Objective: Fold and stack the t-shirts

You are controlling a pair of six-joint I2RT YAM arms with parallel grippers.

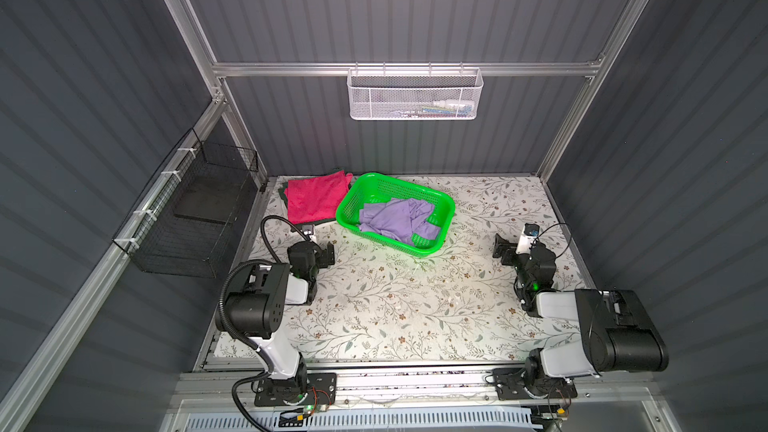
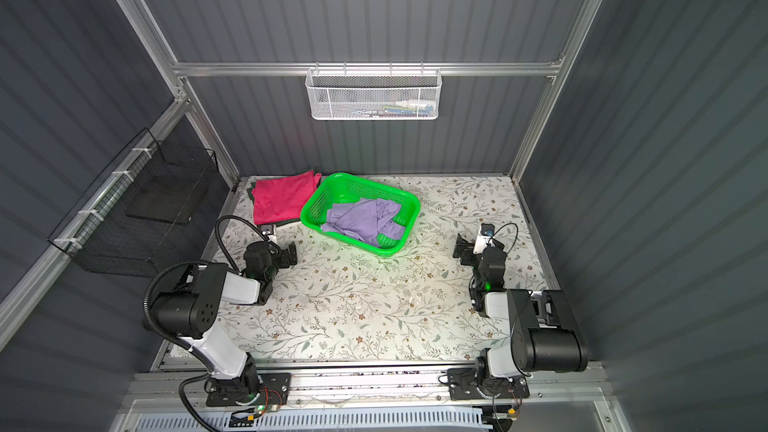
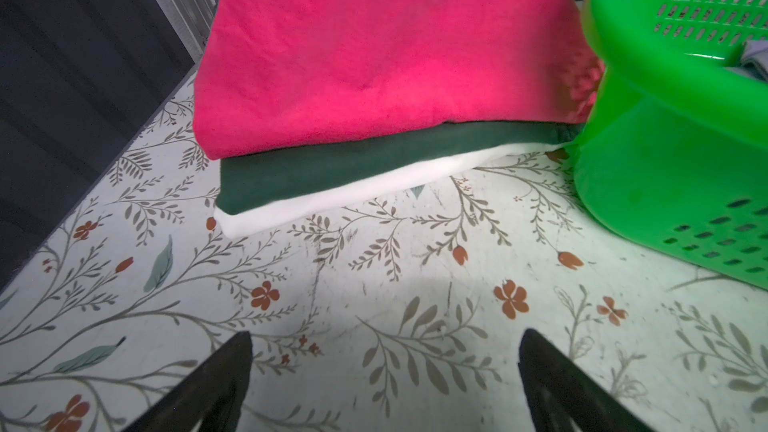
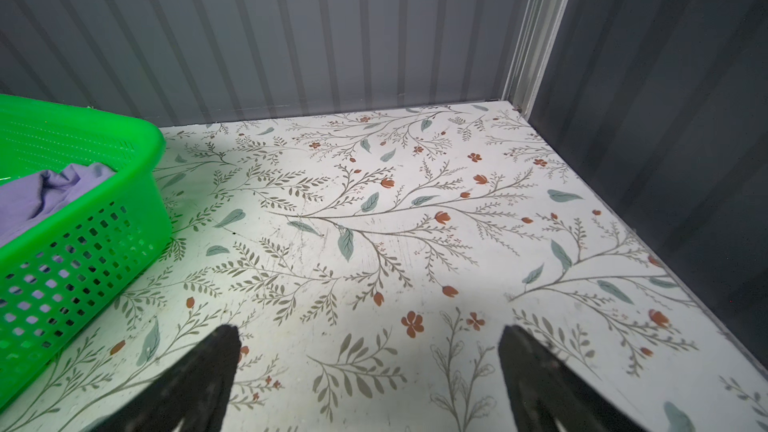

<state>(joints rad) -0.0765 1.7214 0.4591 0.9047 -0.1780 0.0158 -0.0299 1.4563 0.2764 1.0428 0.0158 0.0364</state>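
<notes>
A black wire basket (image 1: pixel 195 209) hangs on the left wall, clear of the floral counter (image 1: pixel 395 305). At the far left corner of the counter lies a folded stack. The magenta-pink t-shirt (image 1: pixel 316 197) is on top and the dark green t-shirt (image 3: pixel 332 164) is directly under it. In the left wrist view a white folded cloth (image 3: pixel 332 195) shows at the bottom of the pile, its edge jutting out beneath the green one. The left end effector (image 1: pixel 328 253) hovers just in front of this stack, over bare counter. Its jaws are spread wide and nothing is between them, and the wrist view shows both dark fingertips (image 3: pixel 232 367) apart above the leaf print. Just beside the stack, touching its right edge, sits the green mesh basket (image 1: pixel 357 197), turned at an angle to the counter's sides. The lavender t-shirt (image 1: pixel 395 218) lies crumpled and unfolded inside it, filling most of the floor of the basket, and no lettering can be made out on it. High on the back rail, above the basket, hangs a white mesh basket (image 1: pixel 415 95) with a few small items that are too small to identify. Well to the right, near the counter's right edge, the right end effector (image 1: pixel 503 249) points toward the green basket but stays apart from it. Its jaws are also spread wide and empty over the bare counter.
</notes>
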